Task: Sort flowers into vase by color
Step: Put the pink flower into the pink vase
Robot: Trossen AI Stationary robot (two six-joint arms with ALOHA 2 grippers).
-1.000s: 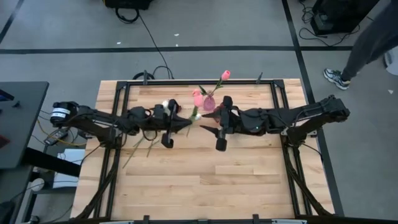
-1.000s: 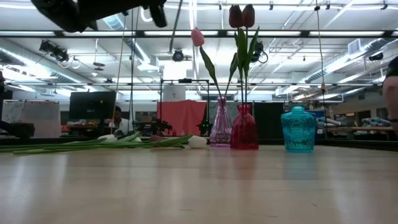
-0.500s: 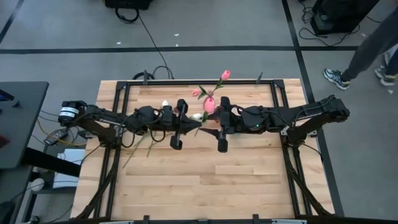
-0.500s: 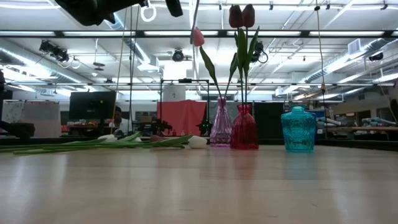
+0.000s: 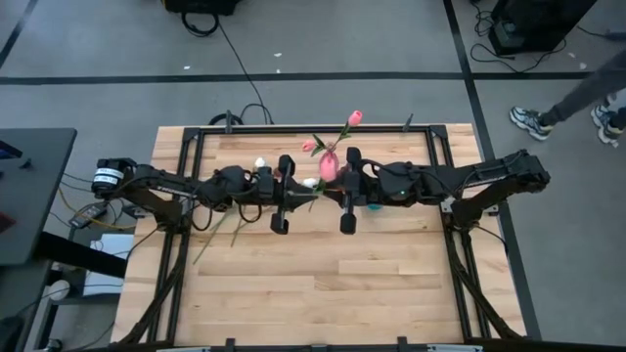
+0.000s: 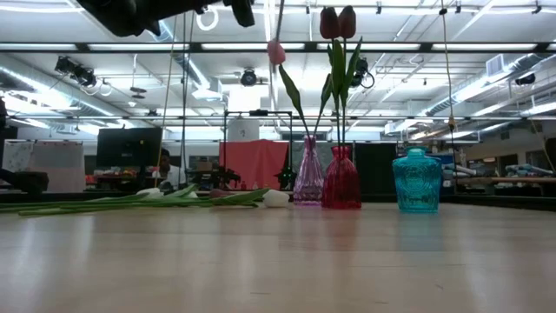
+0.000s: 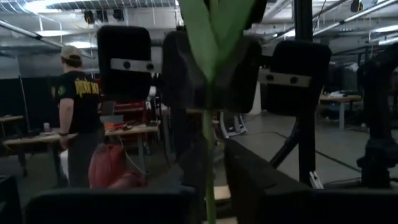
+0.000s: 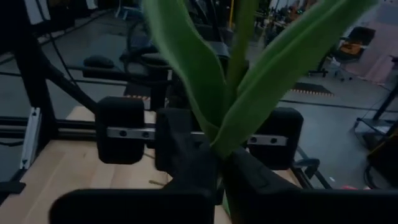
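Pink vase [image 6: 308,174], dark red vase [image 6: 341,180], teal vase [image 6: 416,181]; dark red tulips [image 6: 337,22]; pale wooden desk [image 5: 323,274].

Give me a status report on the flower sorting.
Left gripper and right gripper nose to nose, raised mid-table. One tulip between them. Pink vase close behind; path looks open.
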